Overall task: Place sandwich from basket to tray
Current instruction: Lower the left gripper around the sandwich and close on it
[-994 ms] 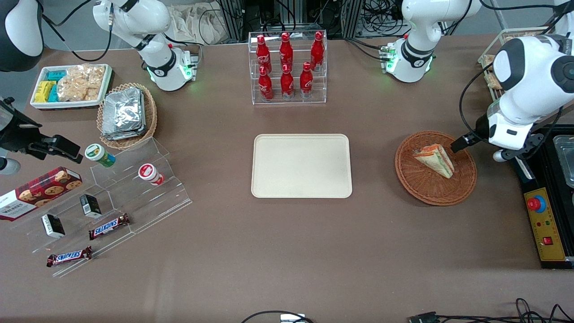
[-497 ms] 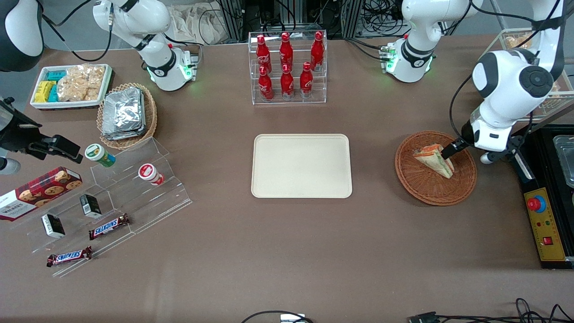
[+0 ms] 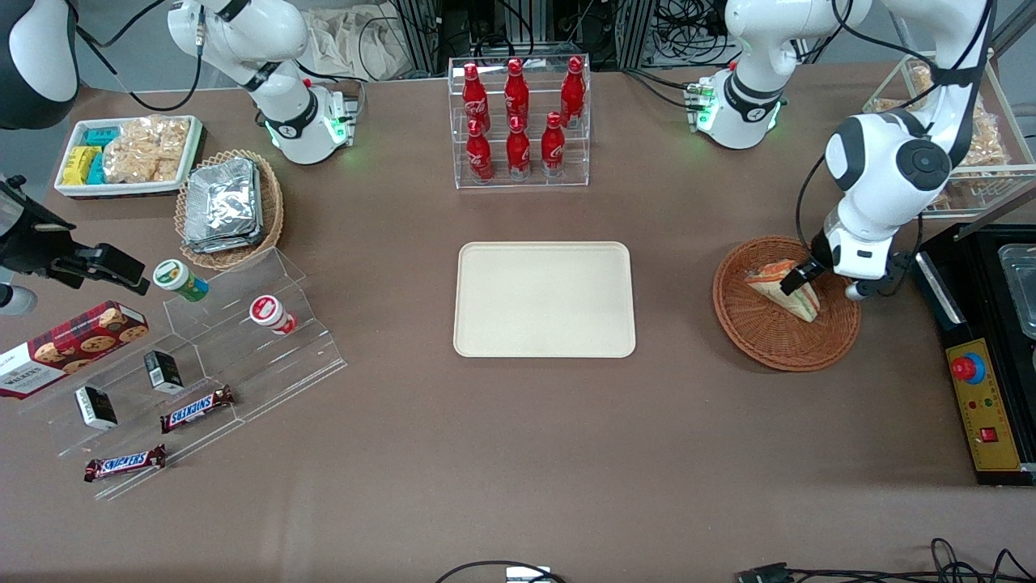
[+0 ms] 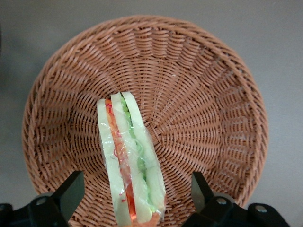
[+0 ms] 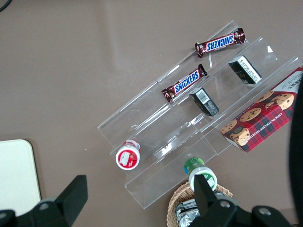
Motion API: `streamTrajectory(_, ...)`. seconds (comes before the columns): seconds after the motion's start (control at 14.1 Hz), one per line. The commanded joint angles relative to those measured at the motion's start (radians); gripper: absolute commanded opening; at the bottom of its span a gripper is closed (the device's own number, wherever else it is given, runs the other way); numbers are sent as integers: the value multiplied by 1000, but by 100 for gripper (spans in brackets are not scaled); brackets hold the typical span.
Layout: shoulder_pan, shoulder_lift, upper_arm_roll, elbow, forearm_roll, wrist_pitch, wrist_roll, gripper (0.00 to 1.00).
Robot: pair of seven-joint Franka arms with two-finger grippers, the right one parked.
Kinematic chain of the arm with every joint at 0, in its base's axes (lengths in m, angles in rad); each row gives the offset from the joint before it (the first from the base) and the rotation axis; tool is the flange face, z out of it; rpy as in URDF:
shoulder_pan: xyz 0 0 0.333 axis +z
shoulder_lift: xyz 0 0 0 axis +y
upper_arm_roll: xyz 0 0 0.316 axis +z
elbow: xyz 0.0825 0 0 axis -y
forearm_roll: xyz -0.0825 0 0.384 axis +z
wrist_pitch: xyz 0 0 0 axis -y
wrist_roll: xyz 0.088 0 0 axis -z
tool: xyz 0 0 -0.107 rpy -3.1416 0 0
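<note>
The claw is hovering open over the round wicker basket, its two fingers standing spread on either side of the one sandwich without touching it. That single clear-wrapped wedge is lying in the basket directly beneath the claw, between its fingers. One cream tray is sitting bare on the tabletop, well apart from the claw toward the parked arm's end. Six red bottles are standing in a clear rack, farther from the front camera than the claw.
</note>
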Motion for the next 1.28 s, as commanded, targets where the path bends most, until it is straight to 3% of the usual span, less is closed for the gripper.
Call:
streamTrajectory(0.0, -1, 18, -5, -13, 1, 42, -36, 100)
streamTrajectory(0.85, -12, 115, -6, -50, 1, 174, -116, 97)
streamTrajectory(0.99, -13, 128, -8, -51, 3, 186, -116, 76)
streamTrajectory(1.21, -13, 138, -8, -69, 9, 226, -111, 27)
